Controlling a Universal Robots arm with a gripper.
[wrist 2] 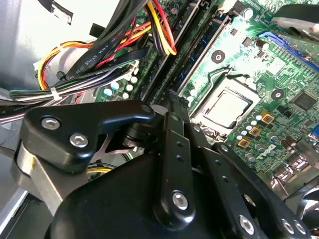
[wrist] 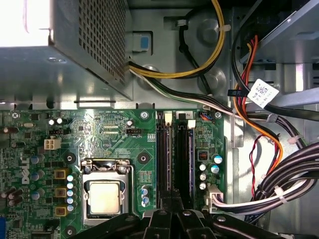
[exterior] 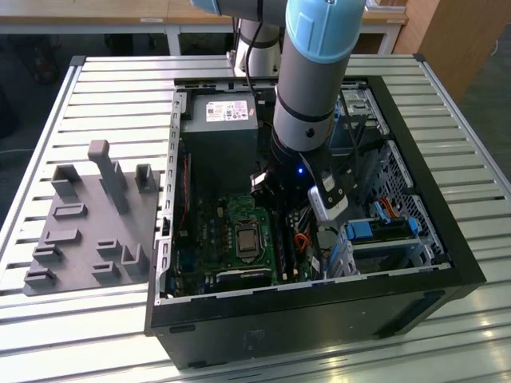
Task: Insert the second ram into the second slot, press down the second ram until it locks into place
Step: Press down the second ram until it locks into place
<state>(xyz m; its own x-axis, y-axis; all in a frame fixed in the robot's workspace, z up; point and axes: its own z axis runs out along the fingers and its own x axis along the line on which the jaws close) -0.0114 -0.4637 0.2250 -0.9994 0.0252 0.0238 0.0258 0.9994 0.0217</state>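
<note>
— Green motherboard (wrist: 114,134) first: where does the second ram (wrist: 183,159) sit?

— You'll find it as a dark strip standing on edge in the memory slot nearer the processor, beside its twin slot (wrist: 164,159). Whether its latches have caught, I cannot tell.

— And the gripper (wrist: 172,201)?

— Your fingers (wrist 2: 172,119) are drawn together, tips just over the near end of those two slots, clamped on nothing that I can make out.

— Any writing?

— A white barcode tag (wrist: 262,92) hangs on a cable, and the power supply (exterior: 219,120) carries a white label (exterior: 227,110) (its print is too small to read). The arm (exterior: 311,80) reaches down into the open computer case (exterior: 447,271) on the slatted table (exterior: 104,88).
</note>
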